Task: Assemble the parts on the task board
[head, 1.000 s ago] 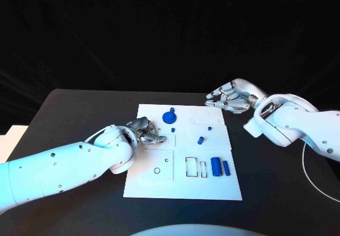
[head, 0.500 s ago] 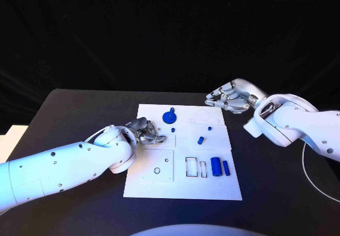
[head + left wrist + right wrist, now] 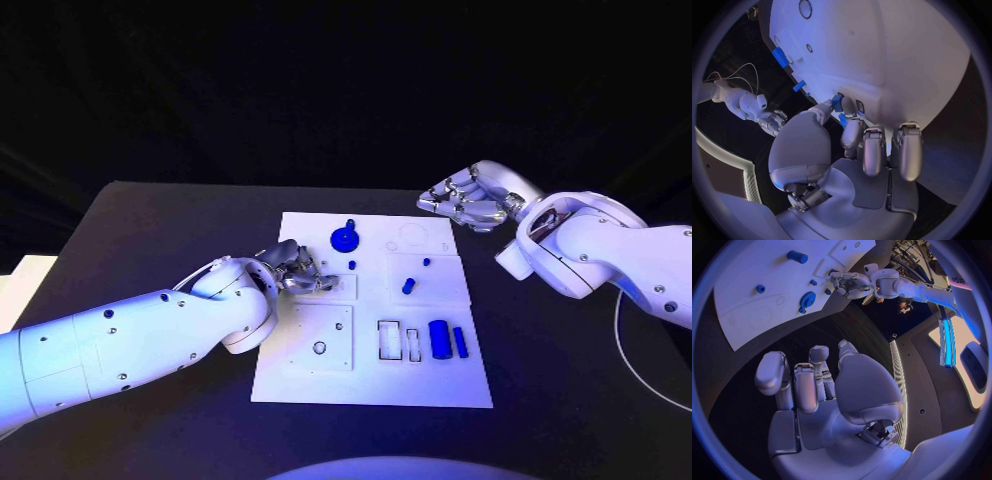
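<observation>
A: Judging progress — early to middle. The board (image 3: 433,385) lies mid-table (image 3: 159,225). The round part (image 3: 345,239) sits at its far end, a small peg (image 3: 352,264) just beside it, another peg (image 3: 426,263) and a slanted piece (image 3: 408,286) nearer the middle. The cylinder (image 3: 438,339) and the bar (image 3: 460,342) lie loose beside the empty rectangular slots (image 3: 391,339), so those look not yet placed. The small ring hole (image 3: 319,348) looks unfilled too.

B: Left hand (image 3: 293,270)?

A: It is over the board's left edge, fingers curled together. The left wrist view shows a small blue part (image 3: 837,102) pinched between thumb and a fingertip, close to the board; the head view hides that piece behind the fingers. Likely step: seating it in the square recess (image 3: 335,285) there. Whether it touches the board, cannot tell.

B: Right hand (image 3: 469,203)?

A: It hovers off the board's far right corner, above the table, fingers loosely bent and apart, holding nothing. The right wrist view confirms the bare palm, and shows the round part (image 3: 807,300) plus pegs from the far side.

B: Anything the head view adds?

A: The near-end slots and the cylinder-bar pair side by side; the wrist views show those only small or not clearly.
</observation>
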Action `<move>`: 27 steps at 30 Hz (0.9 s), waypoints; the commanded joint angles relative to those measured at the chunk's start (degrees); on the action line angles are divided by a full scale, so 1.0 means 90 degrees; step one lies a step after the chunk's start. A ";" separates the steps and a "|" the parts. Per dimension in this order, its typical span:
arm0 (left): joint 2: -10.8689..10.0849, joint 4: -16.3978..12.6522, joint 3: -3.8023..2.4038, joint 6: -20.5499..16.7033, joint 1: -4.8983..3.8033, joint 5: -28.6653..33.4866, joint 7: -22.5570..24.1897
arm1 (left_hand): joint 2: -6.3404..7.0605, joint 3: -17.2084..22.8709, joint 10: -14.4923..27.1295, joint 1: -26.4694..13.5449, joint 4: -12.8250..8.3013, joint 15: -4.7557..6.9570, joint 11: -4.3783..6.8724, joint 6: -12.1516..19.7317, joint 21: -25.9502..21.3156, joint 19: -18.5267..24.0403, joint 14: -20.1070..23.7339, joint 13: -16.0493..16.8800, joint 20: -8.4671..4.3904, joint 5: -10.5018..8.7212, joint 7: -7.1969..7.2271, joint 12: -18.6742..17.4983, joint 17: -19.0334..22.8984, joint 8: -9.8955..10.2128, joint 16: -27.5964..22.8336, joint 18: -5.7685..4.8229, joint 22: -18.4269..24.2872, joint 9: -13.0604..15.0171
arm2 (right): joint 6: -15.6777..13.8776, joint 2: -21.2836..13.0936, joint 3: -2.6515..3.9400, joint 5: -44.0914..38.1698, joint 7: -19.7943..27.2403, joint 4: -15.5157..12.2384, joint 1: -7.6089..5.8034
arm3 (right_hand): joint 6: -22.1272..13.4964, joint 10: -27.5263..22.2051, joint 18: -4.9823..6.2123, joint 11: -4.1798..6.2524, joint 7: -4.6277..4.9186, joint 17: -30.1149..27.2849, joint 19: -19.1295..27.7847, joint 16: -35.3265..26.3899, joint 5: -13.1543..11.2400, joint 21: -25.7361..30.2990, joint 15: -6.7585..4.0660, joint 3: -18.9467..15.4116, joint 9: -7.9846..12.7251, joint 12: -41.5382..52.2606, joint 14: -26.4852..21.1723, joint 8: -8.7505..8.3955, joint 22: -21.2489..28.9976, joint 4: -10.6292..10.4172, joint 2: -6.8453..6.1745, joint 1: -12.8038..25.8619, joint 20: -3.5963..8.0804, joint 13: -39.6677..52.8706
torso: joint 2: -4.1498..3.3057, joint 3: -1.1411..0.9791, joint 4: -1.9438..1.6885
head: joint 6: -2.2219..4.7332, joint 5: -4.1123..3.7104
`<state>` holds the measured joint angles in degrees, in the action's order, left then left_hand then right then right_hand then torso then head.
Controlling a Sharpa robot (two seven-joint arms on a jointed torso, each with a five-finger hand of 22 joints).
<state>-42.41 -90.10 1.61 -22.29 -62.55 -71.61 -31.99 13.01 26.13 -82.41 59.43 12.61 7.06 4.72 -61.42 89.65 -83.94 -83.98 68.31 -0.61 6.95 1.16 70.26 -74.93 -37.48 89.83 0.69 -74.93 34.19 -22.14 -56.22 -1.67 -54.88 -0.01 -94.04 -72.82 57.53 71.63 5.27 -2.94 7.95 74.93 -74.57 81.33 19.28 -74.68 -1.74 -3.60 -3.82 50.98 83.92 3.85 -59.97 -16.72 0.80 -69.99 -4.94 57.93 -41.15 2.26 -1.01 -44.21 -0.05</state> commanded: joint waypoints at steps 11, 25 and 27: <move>0.0016 0.0009 -0.0038 -0.0060 0.0036 0.0137 -0.0003 | 0.0013 -0.0181 -0.0079 -0.0205 0.0217 0.0054 0.0001 -0.0082 0.0039 -0.0673 -0.0669 0.0063 -0.0055 0.0044 0.0007 0.0055 -0.1674 0.0028 0.0019 -0.0077 -0.1675 0.0010 | 0.0081 0.0013 -0.0003 0.0018 0.0055 0.0016 0.0015 | 0.0021 -0.0062 0.0089 -0.0018 0.0001 -0.0011 0.0037 -0.0039 -0.0298 0.0038 0.0059 -0.0294 -0.0007 0.0086 0.0348 0.0033 0.0020 0.0002 0.0124 0.0298 0.0001 -0.0003 | -0.0001 -0.0001 -0.0003 | 0.0003 -0.0012; -0.0008 -0.0034 -0.0077 -0.0067 0.0036 0.0190 -0.0003 | -0.0017 -0.0380 -0.0103 -0.0297 0.0420 0.0060 0.0006 -0.0121 0.0039 -0.0673 -0.0669 0.0097 -0.0062 0.0054 0.0012 0.0071 -0.1674 0.0043 0.0019 -0.0077 -0.1675 0.0014 | 0.0089 0.0012 -0.0004 0.0025 0.0063 0.0022 0.0017 | 0.0023 -0.0064 0.0089 -0.0020 0.0002 0.0001 0.0034 -0.0036 -0.0400 0.0040 0.0061 -0.0404 -0.0008 0.0111 0.0351 0.0035 0.0020 -0.0002 0.0173 0.0369 -0.0001 0.0000 | 0.0001 0.0002 -0.0003 | -0.0004 -0.0017; -0.0020 -0.0054 -0.0091 -0.0075 0.0037 0.0193 -0.0001 | -0.0029 -0.0419 -0.0110 -0.0341 0.0449 0.0060 0.0008 -0.0129 0.0039 -0.0673 -0.0669 0.0110 -0.0063 0.0057 0.0013 0.0081 -0.1674 0.0047 0.0019 -0.0077 -0.1675 0.0014 | 0.0091 0.0011 -0.0004 0.0026 0.0064 0.0023 0.0018 | 0.0023 -0.0064 0.0089 -0.0020 0.0002 0.0001 0.0034 -0.0036 -0.0400 0.0040 0.0061 -0.0404 -0.0008 0.0111 0.0351 0.0035 0.0020 -0.0002 0.0173 0.0369 -0.0001 0.0000 | 0.0000 0.0002 -0.0004 | -0.0006 -0.0020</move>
<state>-42.57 -90.31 0.88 -22.83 -62.23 -70.38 -32.12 12.70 22.32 -83.02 56.80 16.41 7.06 4.92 -62.23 89.64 -84.15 -83.98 69.24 -0.82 7.17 1.15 70.78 -74.91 -37.33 89.83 0.74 -74.92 34.25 -22.03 -56.16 -1.71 -54.57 0.02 -93.83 -72.70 57.53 71.42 5.28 -3.15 7.95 74.88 -74.57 81.33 15.96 -74.68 -1.53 -6.87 -3.82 51.80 84.13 3.85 -59.82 -16.76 2.25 -67.25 -4.94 57.93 -41.15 2.26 -1.03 -44.24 -0.21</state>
